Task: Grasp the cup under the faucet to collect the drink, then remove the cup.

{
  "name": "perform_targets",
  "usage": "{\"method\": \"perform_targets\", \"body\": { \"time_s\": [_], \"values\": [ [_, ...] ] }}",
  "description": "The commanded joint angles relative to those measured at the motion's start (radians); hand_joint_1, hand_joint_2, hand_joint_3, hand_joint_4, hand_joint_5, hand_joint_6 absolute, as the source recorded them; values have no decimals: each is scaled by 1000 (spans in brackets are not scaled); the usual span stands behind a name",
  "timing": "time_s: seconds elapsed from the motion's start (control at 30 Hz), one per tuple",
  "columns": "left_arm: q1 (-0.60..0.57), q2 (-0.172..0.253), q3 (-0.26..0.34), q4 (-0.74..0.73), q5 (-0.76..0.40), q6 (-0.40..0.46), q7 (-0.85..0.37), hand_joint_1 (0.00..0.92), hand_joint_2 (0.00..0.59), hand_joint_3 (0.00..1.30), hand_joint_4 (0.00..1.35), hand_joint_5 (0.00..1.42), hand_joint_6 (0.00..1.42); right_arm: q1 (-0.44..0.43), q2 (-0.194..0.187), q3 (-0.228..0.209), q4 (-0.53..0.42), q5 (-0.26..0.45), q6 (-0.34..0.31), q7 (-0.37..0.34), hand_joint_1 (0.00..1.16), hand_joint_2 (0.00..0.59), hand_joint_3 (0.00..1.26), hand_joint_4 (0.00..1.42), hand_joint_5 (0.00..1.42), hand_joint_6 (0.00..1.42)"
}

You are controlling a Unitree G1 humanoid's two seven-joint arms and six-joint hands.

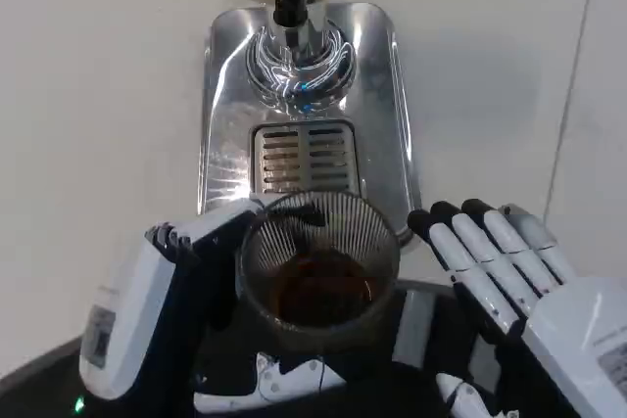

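Observation:
A clear ribbed glass cup (318,266) with dark brown drink in its bottom is held by my left hand (162,305), whose fingers wrap its left side. The cup sits in front of the slotted drip grate (304,157), nearer to me than the faucet (291,2), a black spout above the chrome dispenser base (299,66). My right hand (509,271) lies to the right of the cup with fingers stretched flat and apart, holding nothing and not touching the cup.
The shiny steel drip tray (387,115) stretches from the dispenser towards me on the white table (98,95). A dark part of my body (421,340) shows under the cup at the bottom edge.

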Motion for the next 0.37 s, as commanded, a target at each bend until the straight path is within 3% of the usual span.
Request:
{"method": "perform_targets", "body": {
  "time_s": [0.03, 0.23, 0.37],
  "values": [
    [-7, -10, 2, -6, 5, -13, 5, 641, 75, 1125, 1111, 1389, 1424, 10, 13, 2, 16, -3, -8, -26, 0, 586, 0, 0, 0, 0],
    [-5, -21, 1, -14, 16, -9, 7, 636, 79, 1124, 1111, 1389, 1424, 18, 19, -1, 12, 0, -8, -33, 0, 586, 0, 0, 0, 0],
    [-5, -30, 4, -13, 20, -8, 9, 634, 80, 1124, 1111, 1389, 1424, 86, 38, 13, -60, -18, -15, -16, 0, 586, 0, 0, 0, 0]
  ]
}}
